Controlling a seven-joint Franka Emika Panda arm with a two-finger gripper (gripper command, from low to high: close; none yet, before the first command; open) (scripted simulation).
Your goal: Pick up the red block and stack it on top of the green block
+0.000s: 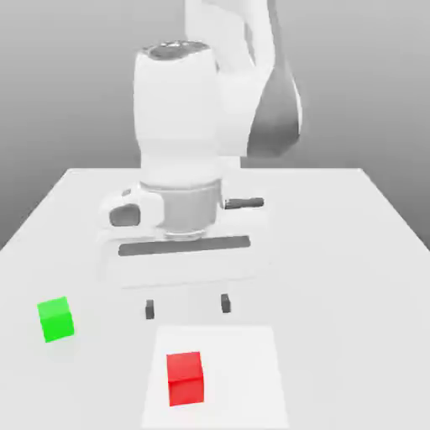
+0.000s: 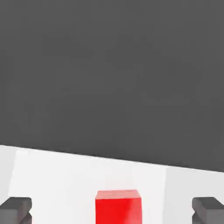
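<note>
In the exterior view, the gripper [image 1: 187, 307] is hanging above the counter [image 1: 353, 227] with its two fingers [image 1: 149, 309] spread wide and holding nothing; the red block [image 1: 185, 379] is lying on the counter nearer to the camera than the fingertips, apart from them, on a slightly paler patch of the surface; the green block [image 1: 55, 319] is sitting well apart from it, toward the exterior view's left. The risk I am seeing here is alignment: the red block is looking to be not yet between the fingers, so a straight descent from this place could bring a fingertip down on its top edge and push it away, or close on air.

In the hand view, the red block [image 2: 118, 205] is appearing roughly midway between the two dark fingertips [image 2: 15, 209], with a free gap on each side; sideways the centring is seeming good. It is hard to judge from this angle how much height is remaining, perhaps a fair amount; if the fingers are closing too early, they may catch only the upper rim, and the block could tilt or slip out during the lift. Later, a weak grasp would also be making the placing on the green block uncertain, because a twisted red block may land off centre and slide off.
</note>
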